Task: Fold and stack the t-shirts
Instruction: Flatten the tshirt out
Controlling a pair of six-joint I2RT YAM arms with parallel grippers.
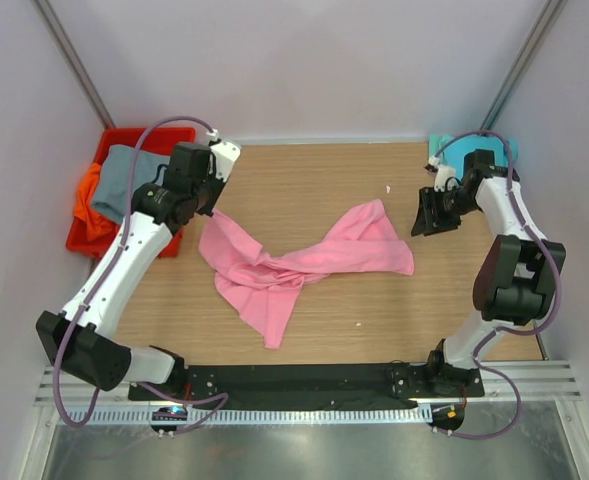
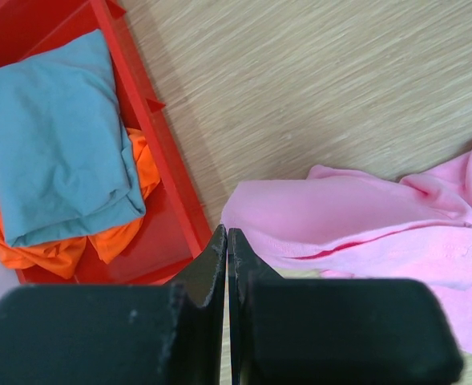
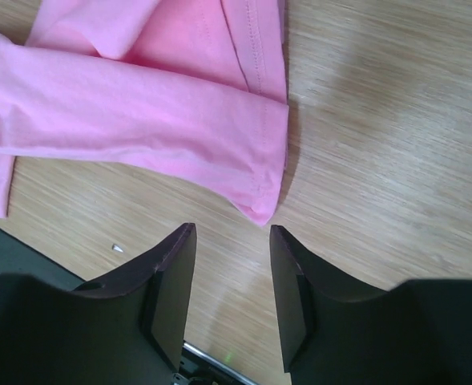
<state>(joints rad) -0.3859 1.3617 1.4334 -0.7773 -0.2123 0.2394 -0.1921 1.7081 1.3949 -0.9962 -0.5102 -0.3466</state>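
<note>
A pink t-shirt (image 1: 304,262) lies crumpled and twisted in the middle of the wooden table. It also shows in the left wrist view (image 2: 356,216) and the right wrist view (image 3: 139,104). A grey-blue t-shirt (image 2: 59,136) lies folded on an orange t-shirt (image 2: 51,250) in the red bin. A teal t-shirt (image 1: 464,150) lies at the back right corner. My left gripper (image 2: 227,233) is shut on the pink shirt's left edge, holding it up beside the bin (image 1: 209,205). My right gripper (image 3: 231,228) is open and empty, just short of the pink shirt's right corner (image 1: 424,218).
The red plastic bin (image 1: 144,132) stands at the table's left edge; its near wall (image 2: 167,152) is close to my left fingers. White walls close in the table on three sides. A black rail (image 1: 304,380) runs along the front. A small white scrap (image 1: 388,188) lies on the wood.
</note>
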